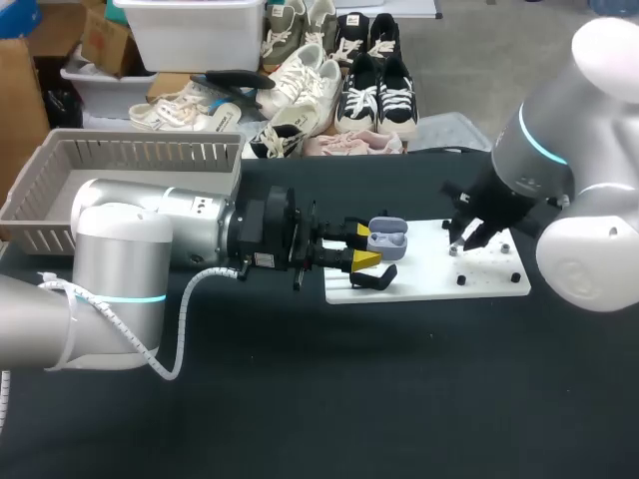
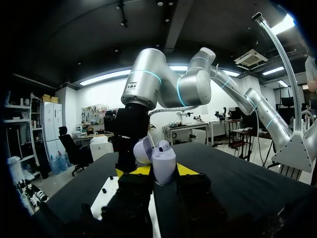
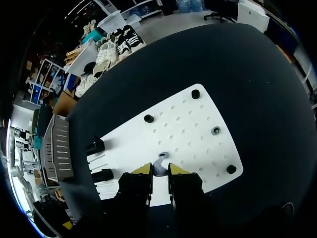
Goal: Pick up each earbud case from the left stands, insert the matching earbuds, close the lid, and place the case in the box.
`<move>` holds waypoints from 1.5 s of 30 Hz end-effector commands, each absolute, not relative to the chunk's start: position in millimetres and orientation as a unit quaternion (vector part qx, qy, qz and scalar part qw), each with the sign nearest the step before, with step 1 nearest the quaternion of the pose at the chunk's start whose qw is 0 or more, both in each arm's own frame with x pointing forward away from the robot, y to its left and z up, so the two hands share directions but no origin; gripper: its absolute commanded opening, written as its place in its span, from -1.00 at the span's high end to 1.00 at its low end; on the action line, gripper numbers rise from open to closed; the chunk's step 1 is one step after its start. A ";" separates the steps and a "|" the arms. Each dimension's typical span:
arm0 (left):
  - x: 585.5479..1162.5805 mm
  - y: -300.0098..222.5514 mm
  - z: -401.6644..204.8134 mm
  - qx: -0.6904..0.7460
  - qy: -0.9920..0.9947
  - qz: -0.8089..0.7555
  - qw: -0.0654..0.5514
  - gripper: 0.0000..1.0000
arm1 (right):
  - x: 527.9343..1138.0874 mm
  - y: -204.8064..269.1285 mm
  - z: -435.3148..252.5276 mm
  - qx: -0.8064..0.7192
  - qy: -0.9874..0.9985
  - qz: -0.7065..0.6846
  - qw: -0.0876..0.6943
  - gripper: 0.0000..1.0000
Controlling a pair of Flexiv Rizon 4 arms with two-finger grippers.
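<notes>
Head view. The left gripper (image 1: 364, 245) is clamped on the open lavender earbud case (image 1: 387, 238) and holds it level just above the left end of the white board (image 1: 429, 281), lid up, cavities facing up. The right gripper (image 1: 467, 238) sits low over the middle of the board. The step in hand looks like loading an earbud. The case should be kept still and level while the right arm lifts straight up before it crosses over. The box (image 1: 60, 165) lies well apart at the far left, and the dark table between is open for the later carry.

Left wrist view. The case (image 2: 162, 158) sits between the yellow tips with both fingers on its sides, the lid tilted back. The right arm (image 2: 148, 84) stands directly ahead, so room forward is tight. Any approach should come from above the case, not along the fingers.

Right wrist view. The fingers stand narrow, closed on a small pale earbud (image 3: 159, 165) low at the board. Black pegs (image 3: 148, 118) stand apart around it, and none is near the tips. The two black stands (image 3: 97, 147) lie beside the path toward the case and need clearing in height. The board's near edge is just under the gripper, so sideways dragging risks catching it.
</notes>
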State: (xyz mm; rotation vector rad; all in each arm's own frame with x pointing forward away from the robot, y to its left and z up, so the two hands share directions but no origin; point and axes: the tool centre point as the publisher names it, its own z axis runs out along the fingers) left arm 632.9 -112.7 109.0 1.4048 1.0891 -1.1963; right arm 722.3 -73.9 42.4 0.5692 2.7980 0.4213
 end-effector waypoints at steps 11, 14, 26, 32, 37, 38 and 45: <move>633.1 -112.9 109.0 0.575 0.446 -0.490 0.479 1.00 | 687.4 -89.1 84.6 0.186 0.959 0.143 0.160 1.00; 633.1 -112.9 109.0 0.575 0.446 -0.490 0.479 1.00 | 679.3 -90.0 94.9 0.175 0.962 0.136 0.158 1.00; 633.1 -112.9 109.0 0.575 0.446 -0.490 0.479 1.00 | 648.7 -87.5 138.0 0.130 0.974 0.101 0.155 1.00; 633.1 -112.9 109.0 0.575 0.446 -0.490 0.479 1.00 | 633.6 -78.2 157.2 0.097 0.978 0.090 0.160 1.00; 633.1 -112.9 109.0 0.575 0.446 -0.490 0.479 1.00 | 620.8 -69.5 169.9 0.070 0.982 0.082 0.152 1.00; 633.1 -112.9 109.0 0.575 0.446 -0.490 0.479 1.00 | 619.0 -68.4 172.3 0.067 0.983 0.084 0.151 1.00; 633.1 -112.9 109.0 0.575 0.446 -0.490 0.479 1.00 | 599.9 -55.7 194.7 0.030 0.987 0.079 0.133 1.00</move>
